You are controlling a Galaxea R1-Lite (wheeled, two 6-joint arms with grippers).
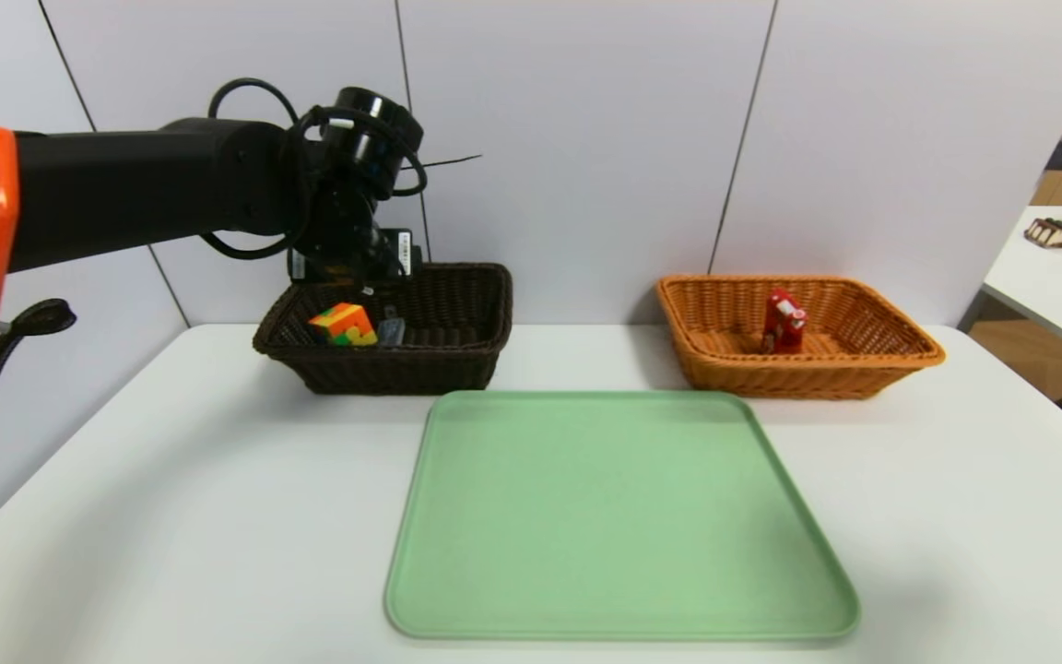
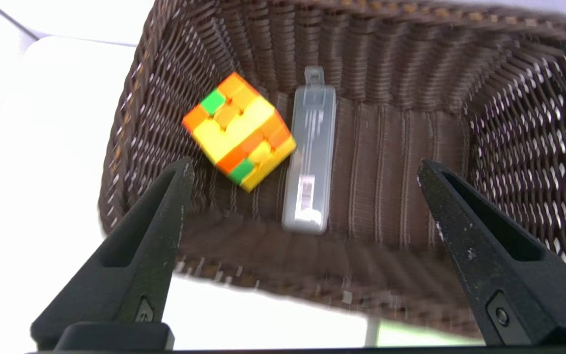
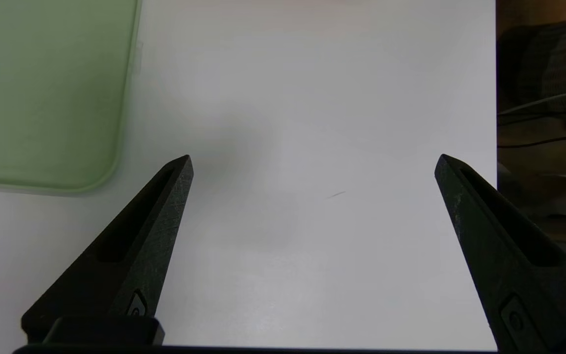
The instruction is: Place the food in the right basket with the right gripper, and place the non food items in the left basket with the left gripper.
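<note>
My left gripper (image 2: 306,164) hangs open over the dark brown left basket (image 1: 457,360), with nothing between its fingers. In that basket (image 2: 509,123) lie a multicoloured puzzle cube (image 2: 239,130) and a clear grey plastic case (image 2: 310,152), side by side. In the head view the cube (image 1: 344,325) and the case (image 1: 391,330) show below the left wrist. A red food packet (image 1: 784,321) stands in the orange right basket (image 1: 863,369). My right gripper (image 3: 315,158) is open and empty over bare table at the right edge, beside the tray.
A green tray (image 1: 614,516) with nothing on it lies in front of the two baskets; its corner (image 3: 42,88) shows in the right wrist view. A wall stands close behind the baskets. A second table (image 1: 1061,277) with things on it is at the far right.
</note>
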